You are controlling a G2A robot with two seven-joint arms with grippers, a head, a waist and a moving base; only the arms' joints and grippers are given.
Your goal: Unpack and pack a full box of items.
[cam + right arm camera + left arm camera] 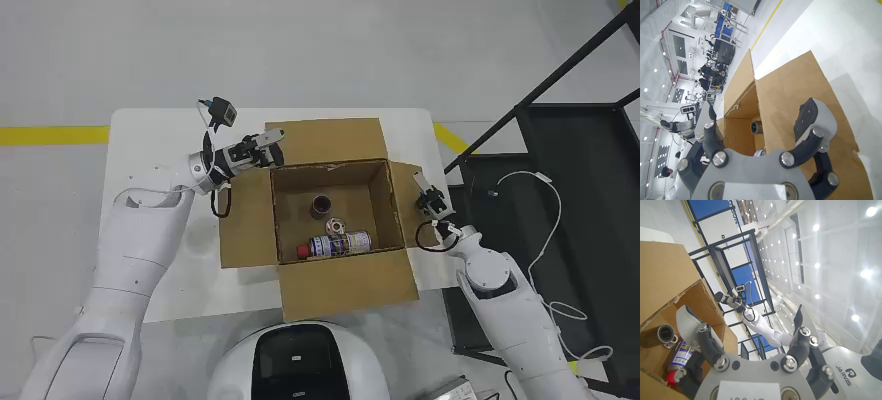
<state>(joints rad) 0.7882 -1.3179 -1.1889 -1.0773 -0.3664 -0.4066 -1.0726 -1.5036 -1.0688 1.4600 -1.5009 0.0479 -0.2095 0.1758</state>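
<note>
Your left hand (274,150) hangs fingers apart at the far corner of the box (330,140). Its wrist view shows the spray can (682,353) and dark cylinder (657,335) inside, ahead of it. Your right hand (431,198), fingers also apart, sits over the side flap (800,85) on the bench (160,140). From that wrist, the gripper covers the can except for its end.
</note>
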